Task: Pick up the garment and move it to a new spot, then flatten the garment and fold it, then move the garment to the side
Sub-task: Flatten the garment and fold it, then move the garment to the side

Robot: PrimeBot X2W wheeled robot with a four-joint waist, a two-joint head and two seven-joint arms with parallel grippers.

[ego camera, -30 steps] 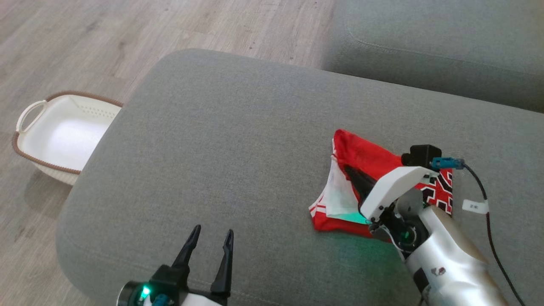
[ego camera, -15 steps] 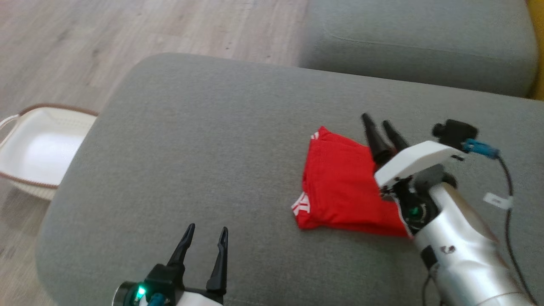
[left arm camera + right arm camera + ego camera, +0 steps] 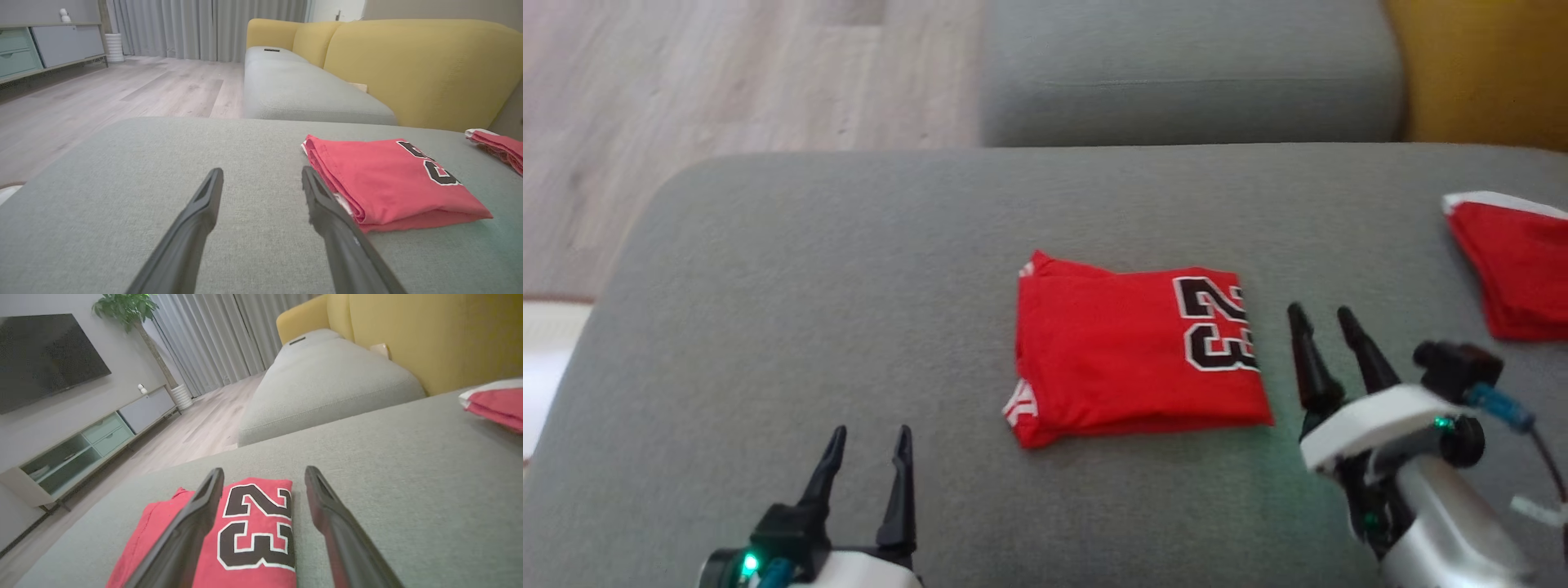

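Observation:
The garment is a red jersey with a black-and-white number, folded into a flat rectangle in the middle of the grey sofa cushion. The left wrist view has the garment to the right of my fingers; in the right wrist view the garment lies under and between them. My right gripper stands open just right of the garment's numbered edge, holding nothing. At the cushion's near edge my left gripper is open and empty, left of the garment.
A second folded red garment lies at the cushion's far right. Another grey seat and a yellow sofa back are behind. Wooden floor lies to the left, with a white basket's edge low at the left.
My right gripper has let go of the garment, opened and drawn back to its right side. The garment now lies folded flat. The head camera has swung right.

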